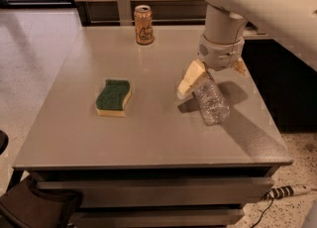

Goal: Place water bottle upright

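The water bottle [212,104] is clear ribbed plastic and lies on its side on the right part of the grey table [148,133]. Its base points toward the front edge, and its cap end is hidden under the gripper. My gripper [214,80] hangs from the white arm directly over the bottle's far end. One tan finger [190,79] is on the bottle's left and the other [240,67] on its right. The fingers stand apart on either side of the bottle's neck end and are not closed on it.
An orange-tan drink can [143,24] stands upright at the back of the table. A green and yellow sponge [113,97] lies left of centre. The table's right edge is close to the right of the bottle. A power strip [287,191] lies on the floor at lower right.
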`<state>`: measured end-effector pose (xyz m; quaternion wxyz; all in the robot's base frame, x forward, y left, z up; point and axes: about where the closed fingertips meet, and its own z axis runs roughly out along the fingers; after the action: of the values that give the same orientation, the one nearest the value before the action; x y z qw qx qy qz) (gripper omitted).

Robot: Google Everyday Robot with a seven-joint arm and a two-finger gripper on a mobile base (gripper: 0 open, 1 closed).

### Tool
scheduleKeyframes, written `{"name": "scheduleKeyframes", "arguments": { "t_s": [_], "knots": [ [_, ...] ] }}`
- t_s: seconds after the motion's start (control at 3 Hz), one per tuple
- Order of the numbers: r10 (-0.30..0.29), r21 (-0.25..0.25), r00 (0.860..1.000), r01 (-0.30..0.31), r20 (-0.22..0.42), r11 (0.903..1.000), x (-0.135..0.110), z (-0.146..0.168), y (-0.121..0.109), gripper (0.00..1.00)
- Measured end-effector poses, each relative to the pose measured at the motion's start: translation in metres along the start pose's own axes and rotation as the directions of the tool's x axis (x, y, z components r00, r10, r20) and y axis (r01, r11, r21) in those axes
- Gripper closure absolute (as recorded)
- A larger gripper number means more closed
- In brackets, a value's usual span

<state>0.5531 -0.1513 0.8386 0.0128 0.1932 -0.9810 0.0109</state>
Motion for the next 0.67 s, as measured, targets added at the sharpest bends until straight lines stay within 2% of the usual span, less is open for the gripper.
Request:
{"name": "scheduleKeyframes", "arguments": {
  "t_s": [0.33, 0.67],
  "knots": [
    [0.034, -0.005, 0.999, -0.034, 0.007, 0.9994, -0.003, 0.0054, -0.0009, 0.0],
    [0.077, -0.028, 0.996, -0.075, 0.038, 0.9967, -0.0095, 0.0074, 0.0032, 0.15]
  ]
}}
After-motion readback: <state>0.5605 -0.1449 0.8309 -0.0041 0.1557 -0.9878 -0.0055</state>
